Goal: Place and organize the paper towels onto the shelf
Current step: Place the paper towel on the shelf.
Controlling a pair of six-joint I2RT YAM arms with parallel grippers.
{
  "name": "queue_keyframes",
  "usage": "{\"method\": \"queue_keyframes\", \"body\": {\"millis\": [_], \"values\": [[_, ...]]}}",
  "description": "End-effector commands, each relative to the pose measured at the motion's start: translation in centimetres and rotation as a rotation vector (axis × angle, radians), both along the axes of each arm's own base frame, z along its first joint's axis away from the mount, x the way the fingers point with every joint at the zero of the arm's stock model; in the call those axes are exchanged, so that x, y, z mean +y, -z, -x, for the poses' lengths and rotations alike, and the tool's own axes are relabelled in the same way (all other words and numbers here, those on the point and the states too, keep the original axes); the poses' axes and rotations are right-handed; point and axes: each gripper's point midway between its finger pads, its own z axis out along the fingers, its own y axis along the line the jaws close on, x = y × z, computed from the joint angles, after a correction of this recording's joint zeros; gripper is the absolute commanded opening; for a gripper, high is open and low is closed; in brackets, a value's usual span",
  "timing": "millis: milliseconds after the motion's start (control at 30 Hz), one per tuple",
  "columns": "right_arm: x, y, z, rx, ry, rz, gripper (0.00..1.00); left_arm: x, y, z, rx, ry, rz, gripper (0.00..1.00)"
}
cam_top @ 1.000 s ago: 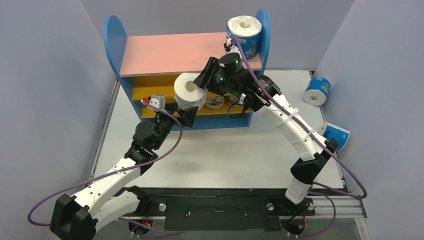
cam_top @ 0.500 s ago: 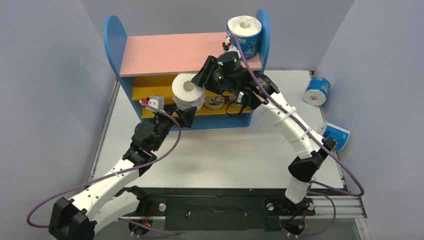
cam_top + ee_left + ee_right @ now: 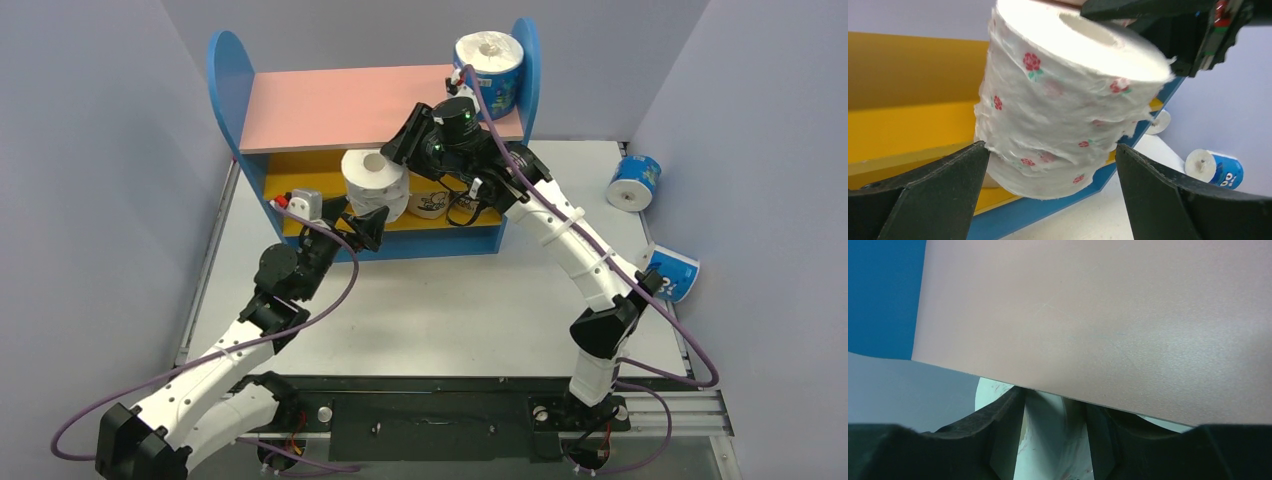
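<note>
A white paper towel roll [image 3: 373, 181] with small red flower prints [image 3: 1063, 105] hangs in front of the shelf [image 3: 340, 105], at its upper yellow board [image 3: 908, 125]. My right gripper [image 3: 393, 160] is shut on the roll's wall from above [image 3: 1053, 412], close under the pink top board [image 3: 1098, 315]. Below the roll, my left gripper [image 3: 367, 224] is open, its fingers on either side of the roll's lower part [image 3: 1050, 150]. A blue-and-white roll [image 3: 489, 67] stands on the pink board at the right end. A printed roll [image 3: 428, 204] sits on the lower yellow board.
Two blue-and-white rolls lie on the table at the right, one near the back wall [image 3: 634, 182] and one nearer the front [image 3: 672, 273]; one of them [image 3: 1215, 169] shows in the left wrist view. Grey walls enclose the table on both sides.
My right gripper has carried the white roll a little left and back toward the shelf, now more upright. The left arm has shifted slightly left and back, still open under it.
</note>
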Motion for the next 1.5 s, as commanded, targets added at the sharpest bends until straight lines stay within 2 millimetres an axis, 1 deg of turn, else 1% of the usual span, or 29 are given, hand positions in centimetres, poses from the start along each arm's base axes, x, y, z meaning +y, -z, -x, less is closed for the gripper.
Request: {"method": "queue_keyframes", "body": {"millis": [0, 67, 333, 533, 633, 667, 700, 733, 767, 800, 833, 867, 900, 933, 967, 1000, 1033, 1067, 1100, 1133, 1167, 1200, 1233, 1267, 1300, 1333, 1367, 1400, 1467], "values": [[0.2, 1.7, -1.4, 0.027, 0.034, 0.027, 0.45, -0.6, -2.4, -0.5, -0.071, 0.004, 0.01, 0.96], [0.1, 1.7, -1.3, 0.025, 0.028, 0.029, 0.49, -0.4, -2.1, -0.9, -0.068, -0.015, -0.002, 0.96], [-1.1, -0.9, -0.1, -0.028, 0.009, 0.008, 0.63, 1.0, -1.8, -2.5, -0.065, -0.127, -0.013, 0.96], [-2.9, -2.8, 0.8, -0.073, 0.012, 0.0, 0.66, 2.3, -1.7, -3.6, -0.051, -0.228, -0.019, 0.96], [-3.7, -2.6, 1.2, -0.08, 0.01, 0.008, 0.66, 3.1, -1.7, -4.0, -0.049, -0.278, -0.025, 0.96], [-4.1, -3.0, 1.5, -0.087, 0.01, 0.001, 0.66, 3.3, -2.0, -4.0, -0.055, -0.288, -0.03, 0.96], [-4.2, -2.4, 1.6, -0.085, 0.005, 0.008, 0.66, 3.5, -2.0, -4.2, -0.057, -0.3, -0.037, 0.96], [-4.6, -3.0, 2.0, -0.097, 0.003, -0.001, 0.66, 3.5, -2.1, -4.3, -0.058, -0.306, -0.04, 0.96], [-4.6, -2.2, 2.1, -0.093, -0.001, 0.007, 0.66, 3.6, -2.2, -4.5, -0.056, -0.316, -0.045, 0.96], [-5.0, -2.6, 2.5, -0.104, -0.003, -0.002, 0.66, 3.6, -2.2, -4.7, -0.053, -0.322, -0.049, 0.96], [-5.1, -1.8, 2.6, -0.101, -0.006, 0.007, 0.66, 3.6, -2.0, -5.0, -0.047, -0.331, -0.059, 0.96], [-5.6, -2.3, 3.1, -0.114, -0.004, 0.0, 0.66, 3.7, -2.0, -5.2, -0.046, -0.338, -0.063, 0.96], [-5.7, -1.4, 3.3, -0.112, -0.01, 0.015, 0.66, 3.8, -2.0, -5.5, -0.042, -0.352, -0.066, 0.96], [-6.1, -1.2, 3.8, -0.124, -0.013, 0.019, 0.66, 4.1, -1.6, -5.9, -0.032, -0.37, -0.073, 0.96], [-6.8, -1.8, 4.4, -0.143, -0.012, 0.011, 0.66, 4.3, -1.7, -6.1, -0.032, -0.38, -0.073, 0.96], [-6.9, -0.7, 4.5, -0.14, -0.018, 0.034, 0.65, 4.5, -1.3, -6.5, -0.021, -0.393, -0.08, 0.96], [-7.6, -1.4, 5.3, -0.166, -0.021, 0.021, 0.65, 4.6, -1.5, -6.7, -0.023, -0.399, -0.079, 0.96], [-7.8, -0.4, 5.4, -0.168, -0.025, 0.038, 0.65, 4.8, -1.3, -7.0, -0.021, -0.41, -0.079, 0.96], [-8.6, -1.1, 6.1, -0.192, -0.017, 0.029, 0.64, 4.9, -1.3, -7.2, -0.021, -0.413, -0.074, 0.96], [-8.9, 0.0, 6.3, -0.195, -0.022, 0.046, 0.64, 5.1, -1.2, -7.5, -0.021, -0.418, -0.07, 0.96], [-9.6, -0.6, 7.0, -0.22, -0.018, 0.033, 0.64, 5.4, -1.1, -7.7, -0.019, -0.426, -0.07, 0.96], [-9.9, 0.5, 7.1, -0.22, -0.017, 0.045, 0.63, 5.3, -1.1, -7.9, -0.018, -0.425, -0.065, 0.96], [-10.8, -0.1, 7.7, -0.245, -0.005, 0.033, 0.63, 5.5, -1.1, -8.1, -0.018, -0.427, -0.061, 0.96], [-11.1, 1.0, 7.8, -0.247, -0.001, 0.046, 0.63, 5.3, -1.1, -8.3, -0.018, -0.416, -0.054, 0.96], [-12.0, 0.6, 8.2, -0.27, 0.021, 0.037, 0.63, 5.3, -1.1, -8.4, -0.019, -0.413, -0.051, 0.96], [-12.4, 1.8, 8.2, -0.264, 0.035, 0.053, 0.63, 5.0, -1.1, -8.5, -0.022, -0.402, -0.049, 0.96], [-13.2, 1.4, 8.6, -0.283, 0.05, 0.045, 0.63, 4.8, -0.9, -8.7, -0.018, -0.396, -0.052, 0.96], [-13.6, 2.5, 8.7, -0.278, 0.058, 0.064, 0.63, 4.5, -1.1, -8.8, -0.022, -0.38, -0.049, 0.96], [-14.8, 3.2, 9.0, -0.285, 0.089, 0.079, 0.63, 3.9, -1.1, -9.0, -0.021, -0.356, -0.048, 0.96]]}}
